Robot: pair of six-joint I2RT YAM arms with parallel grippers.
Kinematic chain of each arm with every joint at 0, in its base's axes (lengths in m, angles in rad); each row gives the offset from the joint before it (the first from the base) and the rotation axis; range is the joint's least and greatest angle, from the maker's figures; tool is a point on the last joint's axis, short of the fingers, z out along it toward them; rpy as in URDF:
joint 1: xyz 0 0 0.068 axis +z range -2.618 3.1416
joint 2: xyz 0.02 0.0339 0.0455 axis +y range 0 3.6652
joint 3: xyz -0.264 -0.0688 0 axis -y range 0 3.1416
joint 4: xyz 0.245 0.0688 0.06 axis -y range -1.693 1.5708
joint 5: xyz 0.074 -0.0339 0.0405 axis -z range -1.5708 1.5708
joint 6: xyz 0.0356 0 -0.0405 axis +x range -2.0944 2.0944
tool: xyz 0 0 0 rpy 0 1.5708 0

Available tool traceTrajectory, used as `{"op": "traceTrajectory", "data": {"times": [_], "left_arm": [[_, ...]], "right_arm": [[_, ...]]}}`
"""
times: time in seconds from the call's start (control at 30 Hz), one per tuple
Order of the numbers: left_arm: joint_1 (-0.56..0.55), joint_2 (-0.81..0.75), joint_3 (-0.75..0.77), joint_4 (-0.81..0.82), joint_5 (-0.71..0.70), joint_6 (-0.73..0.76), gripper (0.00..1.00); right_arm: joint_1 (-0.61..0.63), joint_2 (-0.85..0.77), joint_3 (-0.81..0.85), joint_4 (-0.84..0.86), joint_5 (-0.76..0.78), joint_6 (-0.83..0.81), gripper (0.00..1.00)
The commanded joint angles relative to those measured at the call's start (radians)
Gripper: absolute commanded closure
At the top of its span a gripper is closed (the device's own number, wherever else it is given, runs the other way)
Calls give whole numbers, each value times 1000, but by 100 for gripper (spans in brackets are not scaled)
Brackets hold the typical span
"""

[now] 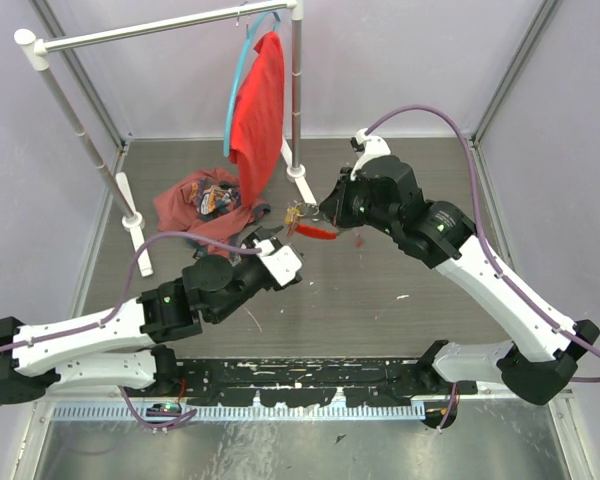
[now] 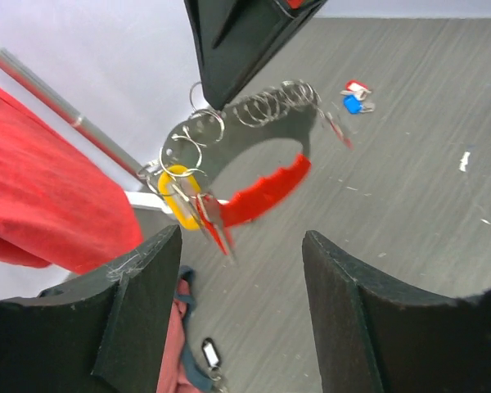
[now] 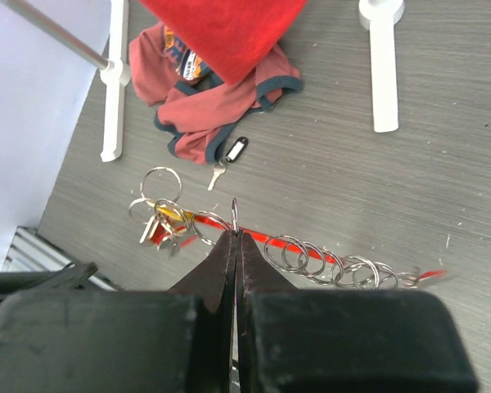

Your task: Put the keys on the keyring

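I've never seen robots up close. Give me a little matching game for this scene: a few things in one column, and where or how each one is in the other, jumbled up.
Things:
1. right gripper
2. left gripper
3. red shirt
4. black fob

Place or state:
A. lies on the table beside the crumpled shirt
B. hangs from the rack
C. open, holding nothing
D. shut on a ring of the keyring

Pairs: 1-D, 2-C, 3-B, 4-A
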Motion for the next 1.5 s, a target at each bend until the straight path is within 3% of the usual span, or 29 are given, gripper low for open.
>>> {"op": "traceTrajectory", "data": {"times": [0.0, 0.23, 0.5, 0.83, 1.03, 1.23, 1.47], "left_arm": [[-17, 10, -47, 333, -52, 184, 34], [-82, 72, -128, 648, -75, 409, 37], [-170, 186, -137, 821, -106, 721, 36], [-165, 239, -162, 930, -159, 846, 41], [-155, 231, -157, 965, -167, 828, 46], [-151, 235, -193, 1094, -139, 895, 43], [-152, 213, -189, 1118, -120, 859, 42]], "right_arm": [[2, -58, 59, 25, -80, 35, 99], [2, -80, 71, 15, -132, 62, 99], [1, -97, 69, 19, -145, 71, 99], [2, -132, 67, 16, -178, 77, 99], [2, -160, 44, 48, -234, 110, 99], [1, -200, 25, 69, -255, 125, 99], [2, -242, 2, 96, -283, 137, 99]]}}
